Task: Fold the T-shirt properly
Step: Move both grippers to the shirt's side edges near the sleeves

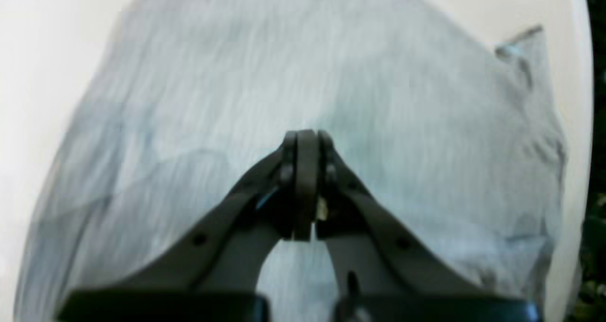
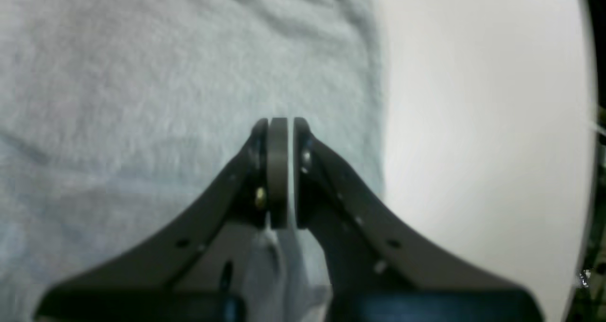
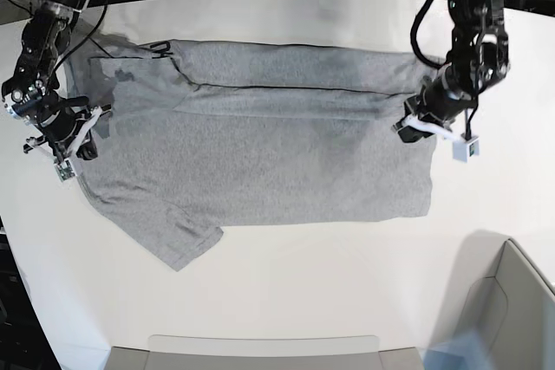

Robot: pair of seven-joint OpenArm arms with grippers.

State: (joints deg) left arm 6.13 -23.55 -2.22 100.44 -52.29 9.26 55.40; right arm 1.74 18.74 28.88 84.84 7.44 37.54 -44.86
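Evidently soft and limp, the T-shirt (image 3: 260, 153) wants gripping at its edges; the 2 grippers, left (image 1: 307, 137) and right (image 2: 279, 123), hover clenched, empty.

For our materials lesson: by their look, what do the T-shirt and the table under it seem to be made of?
The T-shirt: seemingly a soft knit fabric, perhaps cotton, matte heather grey; it creases and lies limp. The table: a smooth, hard white surface, faintly glossy, possibly laminate or painted board; the views cannot settle which.
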